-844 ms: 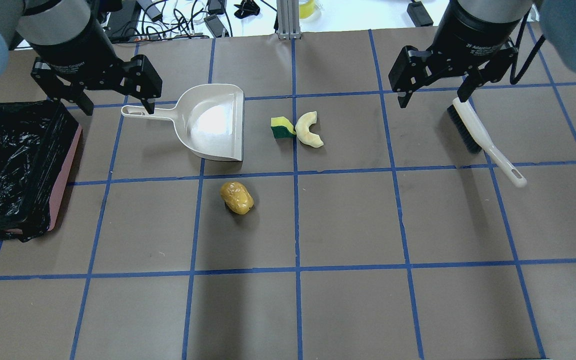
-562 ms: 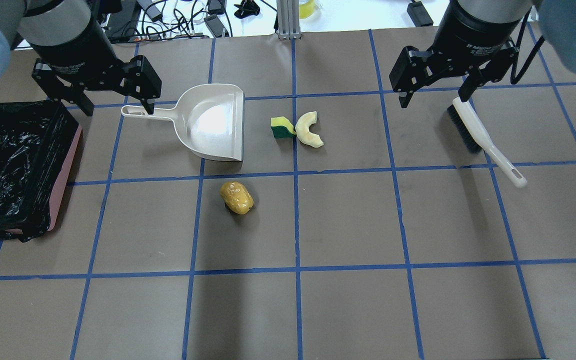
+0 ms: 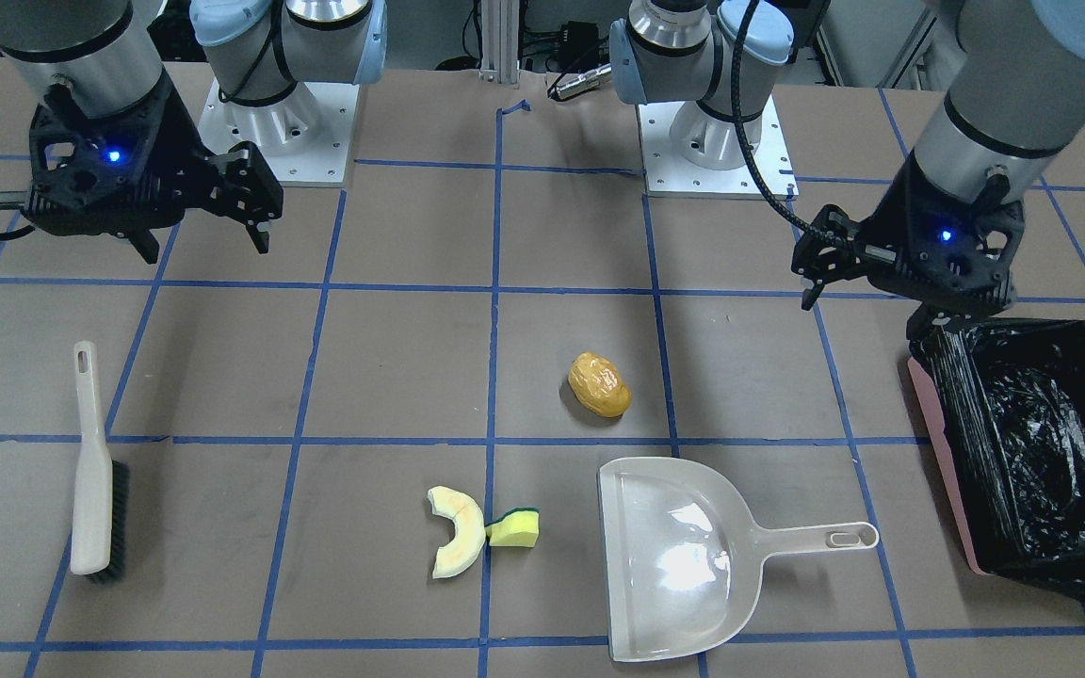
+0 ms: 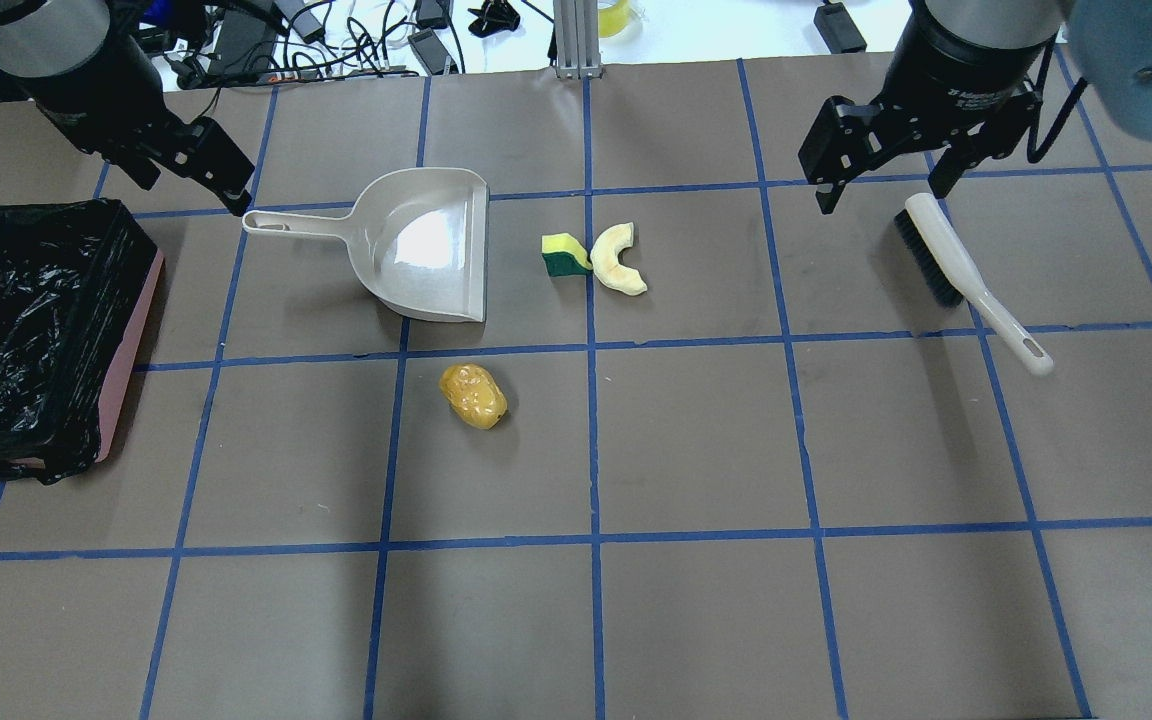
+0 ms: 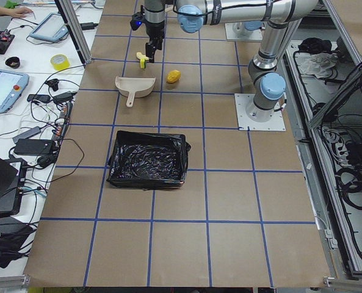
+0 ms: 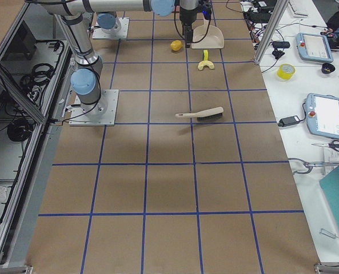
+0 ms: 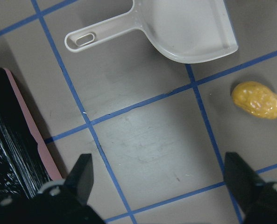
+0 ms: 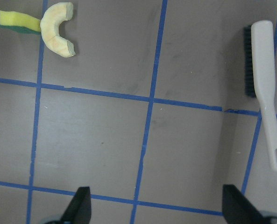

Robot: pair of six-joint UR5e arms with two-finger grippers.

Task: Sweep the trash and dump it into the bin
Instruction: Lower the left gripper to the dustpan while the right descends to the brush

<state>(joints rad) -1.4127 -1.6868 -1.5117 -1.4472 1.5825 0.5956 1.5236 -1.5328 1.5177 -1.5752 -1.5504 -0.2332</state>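
Pink bin (image 4: 124, 362) at the desk's left edge holds only its crinkled black bag (image 4: 26, 300); potato-like lump (image 4: 473, 396) sits mid-desk, crescent slice (image 4: 618, 260) and sponge piece (image 4: 564, 254) touch nearer the far edge, all outside bin and cream dustpan (image 4: 426, 250); left gripper (image 7: 161, 182) and right gripper (image 8: 157, 205) hover with fingers wide apart; brush (image 4: 966, 280) lies toward the far right corner.
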